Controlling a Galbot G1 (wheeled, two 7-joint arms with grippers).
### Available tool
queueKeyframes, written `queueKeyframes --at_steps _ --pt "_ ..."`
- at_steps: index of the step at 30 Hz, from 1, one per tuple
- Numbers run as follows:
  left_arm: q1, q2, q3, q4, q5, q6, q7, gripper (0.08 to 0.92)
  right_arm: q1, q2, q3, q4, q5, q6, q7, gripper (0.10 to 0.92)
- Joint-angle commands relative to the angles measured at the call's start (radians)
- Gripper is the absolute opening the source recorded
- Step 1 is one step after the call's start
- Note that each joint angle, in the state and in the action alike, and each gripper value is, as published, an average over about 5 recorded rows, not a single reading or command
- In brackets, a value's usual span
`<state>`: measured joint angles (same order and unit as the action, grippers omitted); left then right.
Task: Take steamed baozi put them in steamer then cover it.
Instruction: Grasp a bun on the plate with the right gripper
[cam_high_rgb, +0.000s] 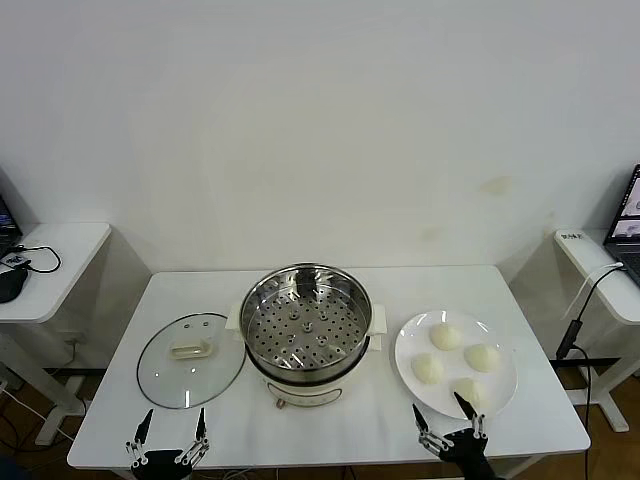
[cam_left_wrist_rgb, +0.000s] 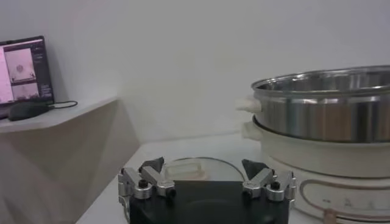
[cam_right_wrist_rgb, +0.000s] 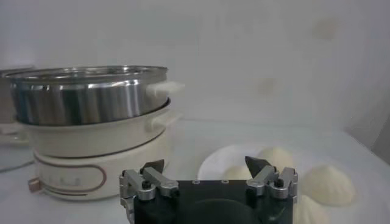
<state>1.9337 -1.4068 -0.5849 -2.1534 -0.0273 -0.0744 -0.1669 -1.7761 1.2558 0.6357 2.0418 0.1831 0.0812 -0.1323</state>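
While both arms hover above the table's (cam_high_rgb: 330, 425) near edge, left gripper (cam_high_rgb: 172, 428) and right gripper (cam_high_rgb: 446, 418) gape open; four baozi (cam_high_rgb: 446, 337) wait on the plate (cam_high_rgb: 407, 343) right of the steamer (cam_high_rgb: 305, 318), cover (cam_high_rgb: 190, 359) flat left, handle (cam_high_rgb: 192, 349) crosswise.

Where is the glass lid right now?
In the head view, the glass lid lies flat on the table, on the robot's left beside the steamer.
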Motion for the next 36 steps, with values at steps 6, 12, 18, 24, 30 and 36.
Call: queueKeyframes --at_steps 6,12,18,24,30,36 --pt "-0.041 0.022 -0.04 -0.057 0.019 0.199 -0.006 0.823 0.079 -0.064 0.113 0.008 -0.183 -0.031 0.017 0.823" --pt "-0.076 0.041 -0.073 -0.065 0.044 0.2 0.019 0.823 0.208 -0.255 0.209 -0.033 -0.358 -0.152 -0.044 0.823" --pt "-0.09 0.039 -0.074 -0.072 0.087 0.152 0.021 0.823 0.393 -0.47 0.179 -0.178 -0.503 -0.232 -0.201 0.823" --pt "-0.104 0.039 -0.075 -0.072 0.14 0.116 0.01 0.823 0.644 -0.674 -0.034 -0.358 -0.619 -0.2 -0.421 0.823" --pt "-0.103 0.036 -0.077 -0.076 0.156 0.113 0.011 0.823 0.968 -0.8 -0.386 -0.477 -0.527 -0.181 -0.625 0.823" --pt "-0.106 0.043 -0.079 -0.071 0.163 0.11 0.009 0.823 1.338 -0.848 -0.806 -0.562 -0.417 -0.173 -0.818 0.823"
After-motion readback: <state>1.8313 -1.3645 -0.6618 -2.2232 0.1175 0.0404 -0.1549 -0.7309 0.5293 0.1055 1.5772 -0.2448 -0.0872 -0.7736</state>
